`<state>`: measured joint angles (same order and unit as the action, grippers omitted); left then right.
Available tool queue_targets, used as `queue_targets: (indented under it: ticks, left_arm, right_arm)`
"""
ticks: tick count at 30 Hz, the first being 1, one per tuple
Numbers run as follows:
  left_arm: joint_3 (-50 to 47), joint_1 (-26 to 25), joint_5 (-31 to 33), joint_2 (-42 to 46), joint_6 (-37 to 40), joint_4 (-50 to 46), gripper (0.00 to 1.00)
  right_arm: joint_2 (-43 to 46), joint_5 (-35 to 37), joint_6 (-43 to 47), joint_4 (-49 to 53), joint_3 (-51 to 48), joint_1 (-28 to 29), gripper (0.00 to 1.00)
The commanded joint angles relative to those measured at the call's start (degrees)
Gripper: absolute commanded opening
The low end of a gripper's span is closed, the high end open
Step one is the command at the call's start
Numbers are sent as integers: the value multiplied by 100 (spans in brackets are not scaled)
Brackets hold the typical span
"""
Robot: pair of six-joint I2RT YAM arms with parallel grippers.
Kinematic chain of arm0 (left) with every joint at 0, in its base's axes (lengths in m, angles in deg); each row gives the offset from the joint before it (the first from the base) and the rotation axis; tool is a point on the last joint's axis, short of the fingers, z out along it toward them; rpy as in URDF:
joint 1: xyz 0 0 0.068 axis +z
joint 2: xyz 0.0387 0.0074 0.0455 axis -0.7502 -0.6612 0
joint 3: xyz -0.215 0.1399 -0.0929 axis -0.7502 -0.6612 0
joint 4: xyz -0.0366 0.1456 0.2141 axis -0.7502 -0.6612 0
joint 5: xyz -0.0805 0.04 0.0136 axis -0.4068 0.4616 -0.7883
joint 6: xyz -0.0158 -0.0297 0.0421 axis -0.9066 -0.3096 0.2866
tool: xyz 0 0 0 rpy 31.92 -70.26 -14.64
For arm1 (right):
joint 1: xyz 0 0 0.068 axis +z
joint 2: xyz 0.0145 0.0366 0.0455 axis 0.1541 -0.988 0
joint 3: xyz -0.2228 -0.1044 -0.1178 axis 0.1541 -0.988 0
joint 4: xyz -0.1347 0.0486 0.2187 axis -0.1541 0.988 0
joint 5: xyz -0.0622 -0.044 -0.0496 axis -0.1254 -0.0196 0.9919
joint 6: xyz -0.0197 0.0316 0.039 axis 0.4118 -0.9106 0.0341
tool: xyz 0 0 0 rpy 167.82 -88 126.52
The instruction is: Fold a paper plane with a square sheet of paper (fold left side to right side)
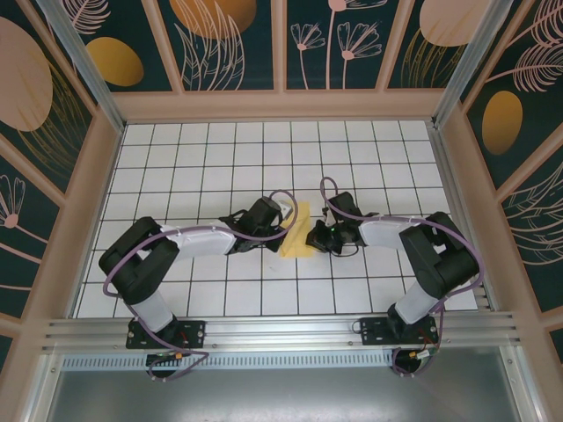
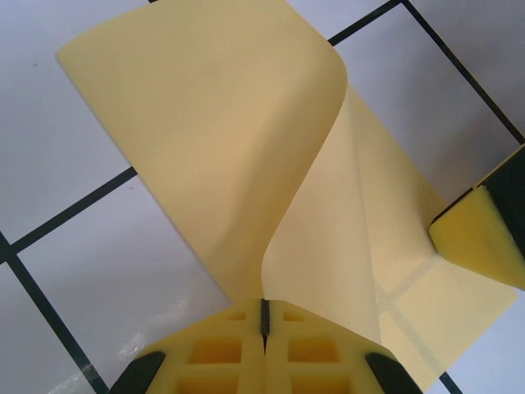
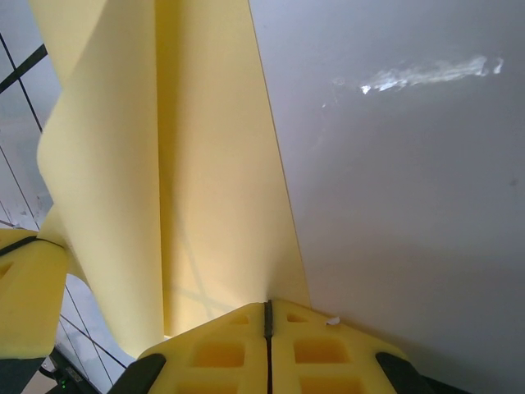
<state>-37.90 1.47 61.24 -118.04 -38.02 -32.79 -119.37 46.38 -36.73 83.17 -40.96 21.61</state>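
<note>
Left wrist view: square sheet of paper [image 2: 189, 139] pinched by closed left claw [image 2: 264, 310], curled rightward; closed right claw [image 3: 267, 310] pinning it. Next: edges aligned, crease pressed.

White table [image 1: 220, 149], crossed by black grid lines [image 2: 74, 209], lay flat and bright. Dark walls [image 1: 229, 44] with pale leaves [image 1: 541, 57] and orange ovals [image 1: 114, 60] stood on three sides. A silver rail [image 1: 281, 330] ran along the near edge. A glare streak [image 3: 426, 74] sat on the tabletop.
</note>
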Motion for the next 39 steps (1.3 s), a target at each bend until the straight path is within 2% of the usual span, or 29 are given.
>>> queue_targets:
  ticks: [1,39]
  left_arm:
    - [187,49,71,-219,132,8,0]
    - [473,92,124,-694,244,105,0]
  right_arm:
    - [-164,205,139,408,74,46,9]
    - [-262,149,185,429,101,55,9]
